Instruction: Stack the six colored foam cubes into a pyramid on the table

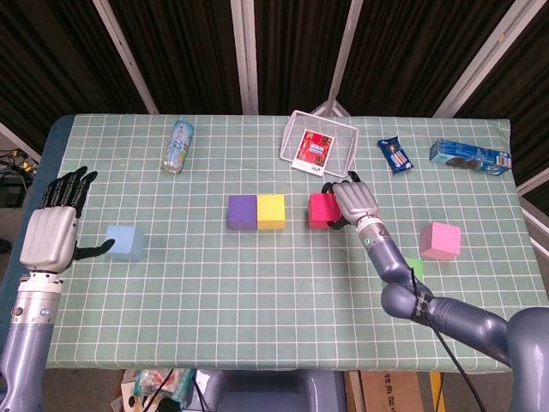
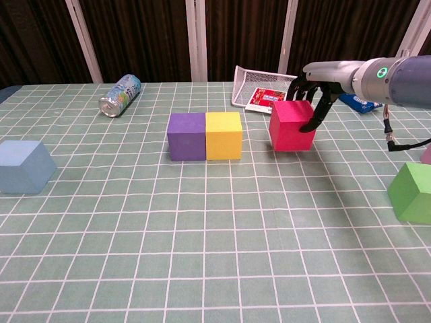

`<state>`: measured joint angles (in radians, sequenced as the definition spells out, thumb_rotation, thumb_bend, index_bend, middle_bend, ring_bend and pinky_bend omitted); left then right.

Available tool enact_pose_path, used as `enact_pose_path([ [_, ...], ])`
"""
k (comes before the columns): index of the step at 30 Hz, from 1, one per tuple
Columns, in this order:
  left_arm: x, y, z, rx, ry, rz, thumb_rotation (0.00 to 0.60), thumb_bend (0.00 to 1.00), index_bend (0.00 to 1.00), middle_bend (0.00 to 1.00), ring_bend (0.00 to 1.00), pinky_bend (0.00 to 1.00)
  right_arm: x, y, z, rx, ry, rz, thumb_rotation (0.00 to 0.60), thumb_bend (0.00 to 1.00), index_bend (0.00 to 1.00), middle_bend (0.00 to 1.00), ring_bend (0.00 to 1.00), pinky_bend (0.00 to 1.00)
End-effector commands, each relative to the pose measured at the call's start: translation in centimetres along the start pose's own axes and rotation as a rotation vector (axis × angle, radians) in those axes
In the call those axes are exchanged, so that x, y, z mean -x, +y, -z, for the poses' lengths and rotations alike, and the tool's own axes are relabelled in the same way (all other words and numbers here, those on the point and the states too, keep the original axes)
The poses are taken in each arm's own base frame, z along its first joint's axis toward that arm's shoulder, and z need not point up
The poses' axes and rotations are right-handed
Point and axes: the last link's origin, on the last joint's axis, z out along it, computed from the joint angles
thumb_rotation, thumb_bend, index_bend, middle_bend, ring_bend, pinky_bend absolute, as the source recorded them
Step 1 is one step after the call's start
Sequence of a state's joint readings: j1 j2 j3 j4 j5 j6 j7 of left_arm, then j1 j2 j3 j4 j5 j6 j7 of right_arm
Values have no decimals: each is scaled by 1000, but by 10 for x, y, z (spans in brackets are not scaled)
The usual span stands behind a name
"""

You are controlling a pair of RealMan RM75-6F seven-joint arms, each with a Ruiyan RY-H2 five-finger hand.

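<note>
Right hand [image 2: 311, 94] gripping red cube [image 2: 291, 126] from above and right side, fingers curled over top edge, cube tilted, seemingly lifted off table [image 2: 222, 256].
Just left of hand: yellow cube [image 2: 223, 135], purple cube [image 2: 186, 136] touching it.
Right of hand: green cube [image 2: 412, 192], pink cube [image 1: 440, 239].
Far left: left hand [image 1: 53, 230] spread, holding nothing, thumb tip well above table.

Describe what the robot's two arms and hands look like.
Both arms are glossy blue-grey tubes with rounded joints. The left hand has a silver-grey back and black fingers. The right hand looks the same, with a small green light at the wrist and a thin black cable running along the arm.
</note>
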<state>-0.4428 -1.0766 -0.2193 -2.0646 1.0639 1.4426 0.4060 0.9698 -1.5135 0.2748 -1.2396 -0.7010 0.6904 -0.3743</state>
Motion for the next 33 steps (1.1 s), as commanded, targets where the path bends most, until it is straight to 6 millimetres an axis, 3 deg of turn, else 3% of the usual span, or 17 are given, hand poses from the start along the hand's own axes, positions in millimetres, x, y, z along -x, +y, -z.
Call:
enact_pose_path([
  [1, 0, 0, 0, -2, 1, -1, 600, 46, 0, 0, 0, 34, 2, -7, -6, -20, -9, 4, 600, 243, 409, 407, 295, 0],
  [33, 3, -10, -7, -41, -13, -5, 600, 46, 0, 0, 0, 34, 13, -36, -33, -55, -36, 37, 600, 244, 409, 407, 295, 0],
])
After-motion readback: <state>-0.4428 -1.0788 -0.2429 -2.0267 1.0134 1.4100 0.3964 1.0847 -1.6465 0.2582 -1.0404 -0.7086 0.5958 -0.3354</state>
